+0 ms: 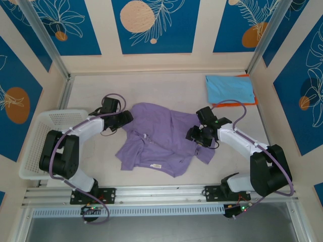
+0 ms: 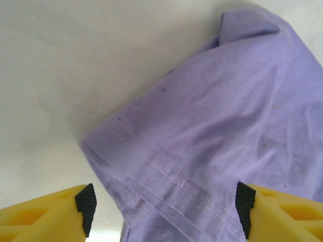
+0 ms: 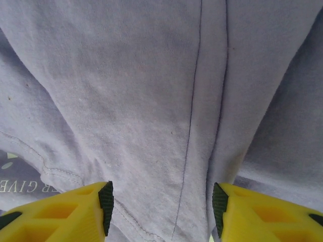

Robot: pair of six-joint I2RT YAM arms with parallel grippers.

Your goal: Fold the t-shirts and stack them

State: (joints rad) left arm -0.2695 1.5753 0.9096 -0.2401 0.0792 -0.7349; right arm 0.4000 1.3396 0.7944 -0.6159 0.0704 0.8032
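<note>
The lavender-purple t-shirt (image 1: 161, 138) lies crumpled and spread mid-table. My left gripper (image 1: 126, 118) hovers at its back-left edge; in the left wrist view the gripper (image 2: 165, 209) is open, its yellow fingers (image 2: 40, 214) wide apart over a stitched sleeve hem (image 2: 171, 176). My right gripper (image 1: 194, 135) is over the shirt's right side. In the right wrist view it (image 3: 162, 204) is open, and smooth purple cloth (image 3: 151, 101) with a seam lies between the black pads (image 3: 106, 204). A folded light blue t-shirt (image 1: 229, 88) rests on an orange one (image 1: 234, 104) at the back right.
A white mesh basket (image 1: 48, 136) stands at the left edge beside the left arm. Patterned walls close in the back and both sides. Bare tabletop (image 1: 151, 88) stretches behind the purple shirt, and a metal rail (image 1: 161, 194) runs along the near edge.
</note>
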